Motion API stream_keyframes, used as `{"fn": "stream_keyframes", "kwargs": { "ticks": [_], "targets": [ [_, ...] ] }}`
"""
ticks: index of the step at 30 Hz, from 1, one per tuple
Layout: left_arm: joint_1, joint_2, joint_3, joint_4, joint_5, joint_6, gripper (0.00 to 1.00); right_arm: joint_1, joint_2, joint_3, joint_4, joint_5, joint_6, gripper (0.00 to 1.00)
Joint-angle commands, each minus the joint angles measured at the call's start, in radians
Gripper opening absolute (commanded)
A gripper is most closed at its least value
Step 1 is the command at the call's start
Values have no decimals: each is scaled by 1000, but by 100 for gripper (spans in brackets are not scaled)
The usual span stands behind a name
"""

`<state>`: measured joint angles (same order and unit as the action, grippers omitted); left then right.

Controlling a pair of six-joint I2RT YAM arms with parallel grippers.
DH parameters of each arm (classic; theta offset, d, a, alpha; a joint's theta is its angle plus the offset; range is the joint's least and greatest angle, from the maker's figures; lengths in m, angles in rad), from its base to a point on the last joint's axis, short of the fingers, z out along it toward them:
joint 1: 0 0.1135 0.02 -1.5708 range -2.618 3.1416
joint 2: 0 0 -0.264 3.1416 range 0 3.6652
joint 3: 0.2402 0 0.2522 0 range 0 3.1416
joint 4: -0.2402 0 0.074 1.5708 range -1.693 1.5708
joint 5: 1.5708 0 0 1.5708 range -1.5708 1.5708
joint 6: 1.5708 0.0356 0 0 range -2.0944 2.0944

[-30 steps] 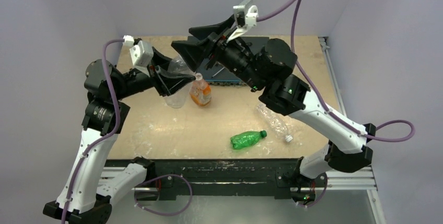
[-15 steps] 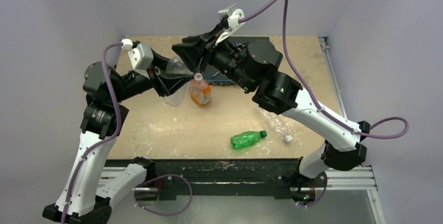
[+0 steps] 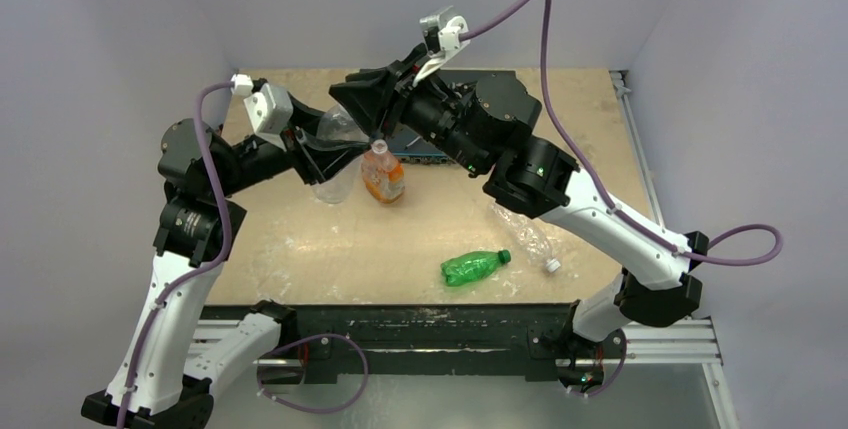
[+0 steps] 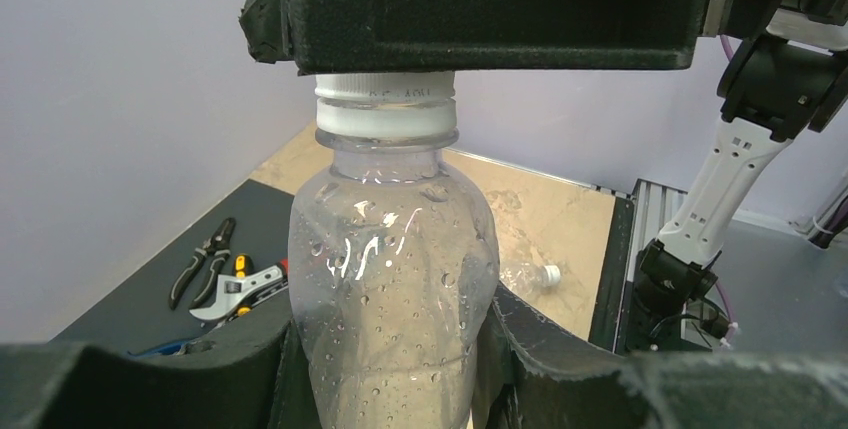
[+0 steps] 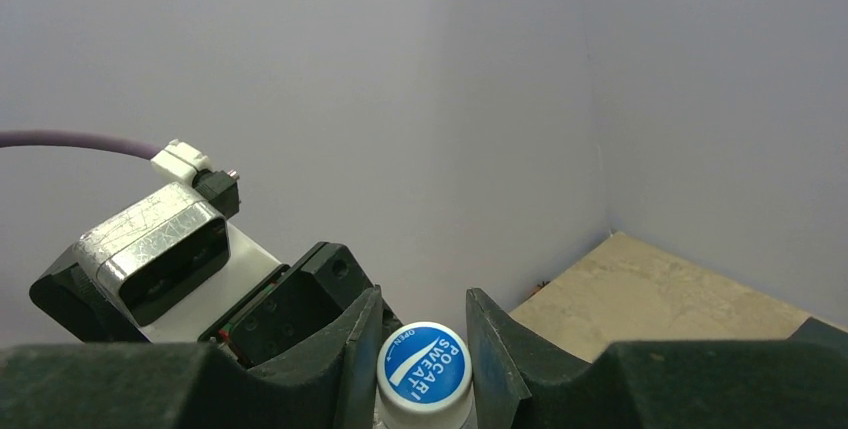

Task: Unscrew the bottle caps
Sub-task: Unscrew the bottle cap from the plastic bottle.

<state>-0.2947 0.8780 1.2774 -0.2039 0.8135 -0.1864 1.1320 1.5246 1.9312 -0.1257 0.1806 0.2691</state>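
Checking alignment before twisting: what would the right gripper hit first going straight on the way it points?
Likely the white cap of the clear bottle, which sits between its fingers, with the bottle's shoulder right behind.

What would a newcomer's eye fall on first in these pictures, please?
The clear crinkled plastic bottle over the far side of the table: the left gripper is shut on its body and the right gripper pinches its white, blue-topped screw cap. Next, the bright green plastic bottle lying on its side near the table's front edge.
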Motion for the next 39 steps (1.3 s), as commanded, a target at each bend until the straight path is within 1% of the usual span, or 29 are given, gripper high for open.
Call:
{"fn": "stream_keyframes", "kwargs": {
  "ticks": [1, 3, 5, 6, 7, 9, 10, 11, 13, 18, 22, 26, 29, 34, 36, 37, 39],
  "targets": [
    [5, -11, -2, 29, -20, 18, 0, 2, -8, 17, 22, -29, 22, 34],
    [5, -11, -2, 29, -21, 17, 0, 2, 0, 25, 14, -33, 23, 33],
    [5, -13, -3, 31, -22, 17, 0, 2, 11, 39, -2, -36, 22, 38],
    [5, -13, -2, 31, -22, 18, 0, 2, 14, 43, -6, -37, 22, 38],
    [5, -13, 0, 32, -22, 18, 0, 2, 15, 43, -6, -38, 23, 38],
    [5, -13, -1, 32, -22, 17, 0, 2, 14, 42, -3, -38, 28, 33],
    [5, -13, -1, 32, -23, 16, 0, 2, 15, 42, -4, -39, 28, 32],
    [5, -13, -1, 34, -23, 16, 0, 2, 16, 44, -6, -39, 30, 32],
    [5, -12, -1, 38, -23, 13, 0, 0, 21, 50, -11, -42, 30, 35],
    [5, -11, 1, 37, -25, 13, 0, 0, 13, 35, 4, -39, 32, 30],
    [5, -10, 3, 38, -25, 12, 0, 0, 32, 65, -27, -49, 32, 35],
    [5, -8, 4, 39, -23, 8, 0, -1, 18, 43, -7, -46, 36, 34],
    [5, -7, 4, 41, -22, 8, 0, -4, 16, 40, -6, -50, 39, 36],
    [5, -5, 4, 45, -19, 2, 0, -8, 19, 42, -13, -60, 43, 35],
    [5, -7, 3, 45, -19, 2, 0, -9, 19, 36, -11, -61, 45, 30],
    [5, -7, 2, 46, -20, 2, 0, -9, 19, 35, -9, -60, 46, 25],
    [5, -8, 4, 47, -18, 0, 0, -10, 16, 25, -4, -62, 47, 0]
  ]
}}
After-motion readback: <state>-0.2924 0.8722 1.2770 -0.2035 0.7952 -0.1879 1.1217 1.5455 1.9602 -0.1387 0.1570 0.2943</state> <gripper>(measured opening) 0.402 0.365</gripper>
